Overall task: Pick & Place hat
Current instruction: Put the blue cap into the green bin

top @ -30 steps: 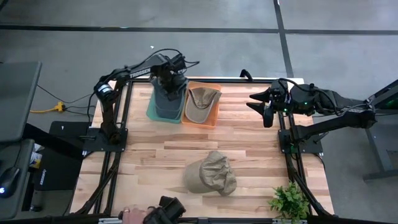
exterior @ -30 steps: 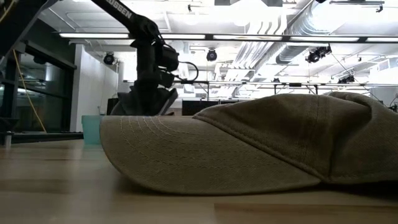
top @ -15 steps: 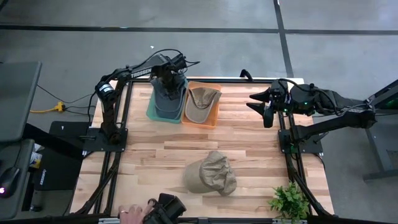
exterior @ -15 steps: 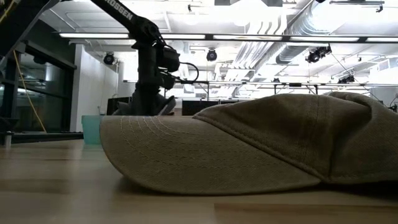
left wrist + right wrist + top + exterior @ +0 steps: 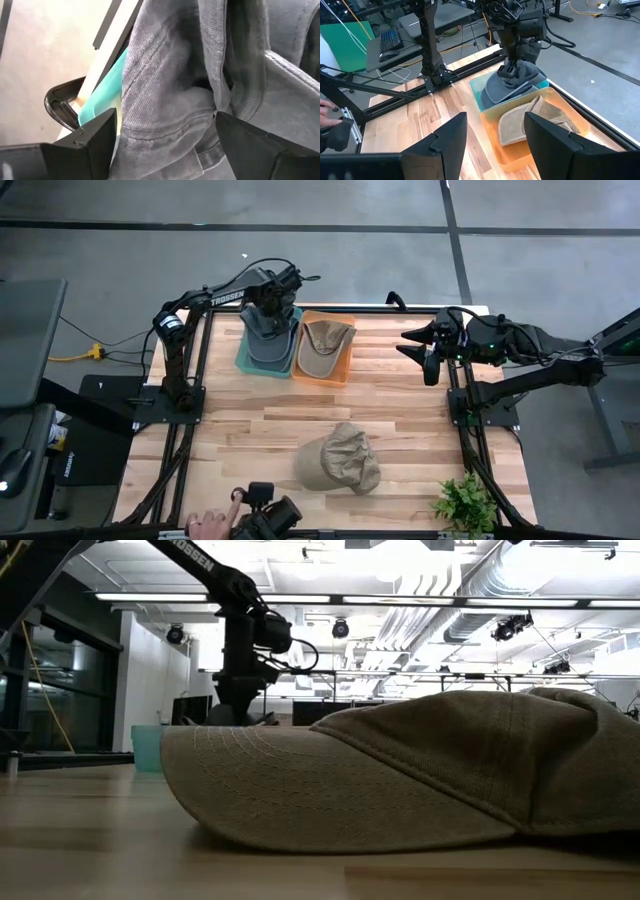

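Grey denim-like cloth fills what my left wrist sees: the grey hat [image 5: 200, 100] lies crumpled in the teal bin [image 5: 262, 352] at the far edge of the surface [image 5: 400, 395], and my left jaws [image 5: 272, 310] hang just above it, spread wide and holding nothing. The cloth looks slack and free of my fingers [image 5: 85, 145], so I judge this hat placed.

Beside it, the orange bin [image 5: 343, 358] holds a khaki hat [image 5: 322, 345], touching the bin's walls. A third one, the tan hat [image 5: 340, 458], lies out on the bare wood, well apart from both bins, near the front edge. I take that to be the next thing to fetch.

My right jaws [image 5: 428, 352] wait above the right part of the surface, standing apart with nothing between them.

How the tan hat will handle, as I judge it: light, soft, and floppy in the crown, which is already dented and folded. It will not break or slip much, since the weave gives grip, but it will sag and swing under me. The brim [image 5: 300, 790] looks stiffer and lies flat against the wood, hard to get under. So I would pinch a raised fold of the crown, where cloth bunches up between my fingers, and lift slowly enough that it does not drag.

A person's hand [image 5: 205, 527] rests at the front edge, beside a dark device.
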`<action>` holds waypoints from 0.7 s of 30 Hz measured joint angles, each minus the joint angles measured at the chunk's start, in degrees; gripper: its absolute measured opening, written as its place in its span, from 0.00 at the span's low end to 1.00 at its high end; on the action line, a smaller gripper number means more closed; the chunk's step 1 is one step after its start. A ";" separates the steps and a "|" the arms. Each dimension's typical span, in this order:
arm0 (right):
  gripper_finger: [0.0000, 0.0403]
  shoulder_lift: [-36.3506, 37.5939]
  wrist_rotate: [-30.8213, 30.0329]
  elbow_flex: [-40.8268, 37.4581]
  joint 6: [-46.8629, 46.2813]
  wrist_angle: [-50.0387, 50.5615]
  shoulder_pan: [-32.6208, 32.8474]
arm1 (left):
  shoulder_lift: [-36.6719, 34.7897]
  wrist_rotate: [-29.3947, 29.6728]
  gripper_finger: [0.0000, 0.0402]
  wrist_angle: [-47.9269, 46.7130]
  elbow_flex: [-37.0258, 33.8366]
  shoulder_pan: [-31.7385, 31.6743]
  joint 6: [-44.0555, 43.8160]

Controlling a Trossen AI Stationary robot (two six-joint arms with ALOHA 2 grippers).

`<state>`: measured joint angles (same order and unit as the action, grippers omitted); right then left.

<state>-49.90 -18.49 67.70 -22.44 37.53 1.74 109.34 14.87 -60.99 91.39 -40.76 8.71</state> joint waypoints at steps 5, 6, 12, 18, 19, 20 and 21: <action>0.48 -0.01 -0.01 0.00 0.00 0.01 0.02 | 0.00 0.64 0.74 1.87 0.01 0.01 -3.02; 0.48 -0.01 -0.01 0.00 0.00 -0.01 0.00 | -0.02 0.68 0.74 2.25 0.01 0.01 -3.51; 0.48 -0.01 0.00 0.00 -0.05 -0.01 0.02 | -0.02 2.36 0.74 5.99 0.01 -0.08 -4.50; 0.48 -0.01 -0.01 0.00 -1.05 0.00 0.02 | -0.07 3.51 0.74 10.73 0.05 -0.08 -4.44; 0.48 -0.01 -0.01 0.00 -1.07 -0.01 0.01 | -0.07 3.83 0.74 11.39 0.07 -0.08 -4.44; 0.48 -0.01 -0.01 0.00 -1.07 0.01 0.02 | -0.07 4.24 0.74 11.95 0.08 -0.08 -4.44; 0.48 -0.01 -0.05 0.00 -1.07 0.01 0.02 | -0.07 4.77 0.74 12.41 0.12 -0.08 -4.46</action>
<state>-49.91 -18.54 67.70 -23.51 37.54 1.76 109.27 19.63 -48.58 91.51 -40.84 4.25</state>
